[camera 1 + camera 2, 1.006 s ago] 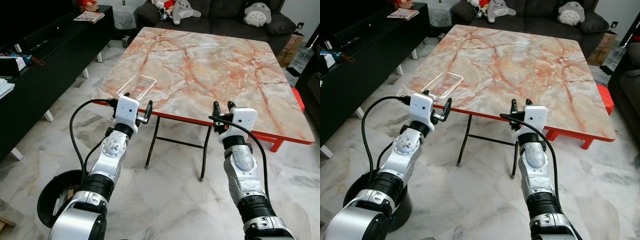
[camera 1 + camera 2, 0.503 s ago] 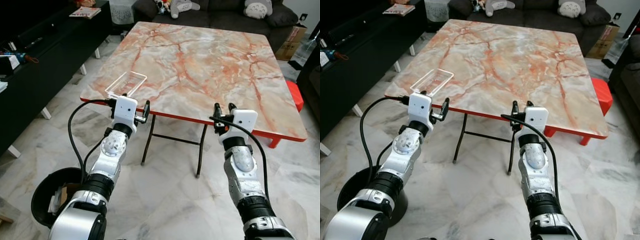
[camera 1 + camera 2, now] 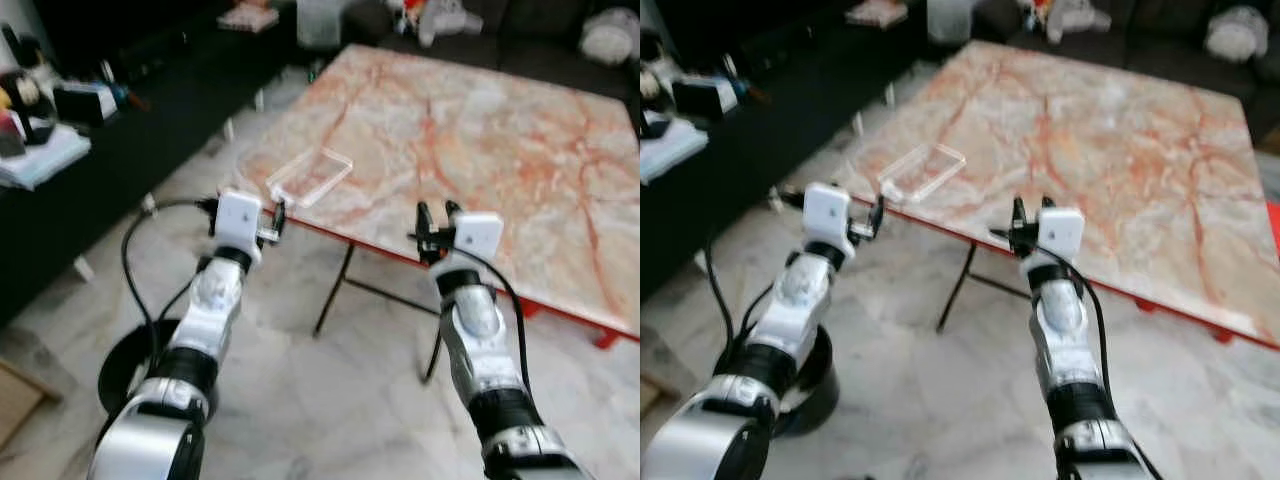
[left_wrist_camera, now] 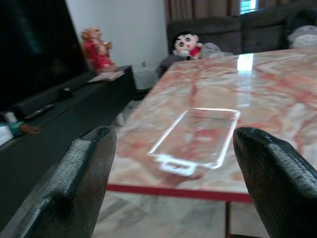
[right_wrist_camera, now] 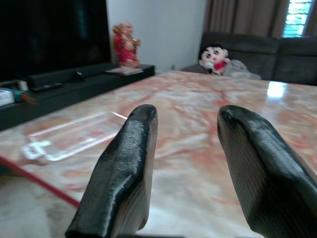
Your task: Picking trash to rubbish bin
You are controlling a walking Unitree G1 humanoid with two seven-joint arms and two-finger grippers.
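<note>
**Clear plastic tray sits at the table's near-left corner**

Clear plastic tray (image 4: 198, 136): see-through, shallow, rectangular, with a small tab at one end (empty, as far as you can see). It lies flat on the marble table (image 3: 480, 150). Your left gripper (image 3: 272, 222) hovers just before it, fingers spread wide; your right gripper (image 3: 432, 222) is moderately parted, holding nothing. A black bin (image 3: 125, 365) stands on the floor.

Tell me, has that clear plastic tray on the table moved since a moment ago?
No. The clear tray lies at the same near-left corner of the marble table; the camera shifted, not the tray.
</note>
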